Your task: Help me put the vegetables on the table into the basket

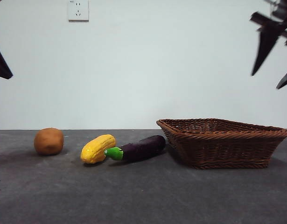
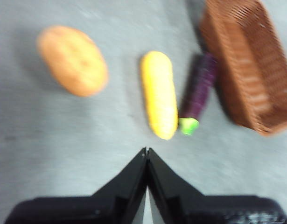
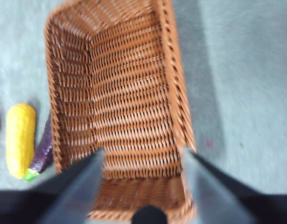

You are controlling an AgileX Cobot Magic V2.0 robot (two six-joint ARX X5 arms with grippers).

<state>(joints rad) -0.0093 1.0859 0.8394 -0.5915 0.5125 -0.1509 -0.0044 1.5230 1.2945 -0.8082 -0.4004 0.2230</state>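
A round brown potato [image 1: 48, 141], a yellow corn cob [image 1: 97, 148] and a dark purple eggplant [image 1: 141, 148] with a green stem lie in a row on the dark grey table [image 1: 134, 196], left of the wicker basket [image 1: 222, 140]. The eggplant lies close beside the basket's left side. My left gripper [image 2: 147, 150] is shut and empty, high above the table, near the corn [image 2: 159, 94], eggplant [image 2: 199, 91] and potato [image 2: 73, 60]. My right gripper [image 3: 142, 151] is open and empty, high above the empty basket [image 3: 124, 93]. It shows at the front view's top right [image 1: 273, 70].
A white wall with a socket [image 1: 78, 10] stands behind the table. My left arm shows only as a dark tip [image 1: 1, 63] at the front view's top left. The right wrist view shows the corn [image 3: 19, 140] and eggplant [image 3: 42, 154] beside the basket.
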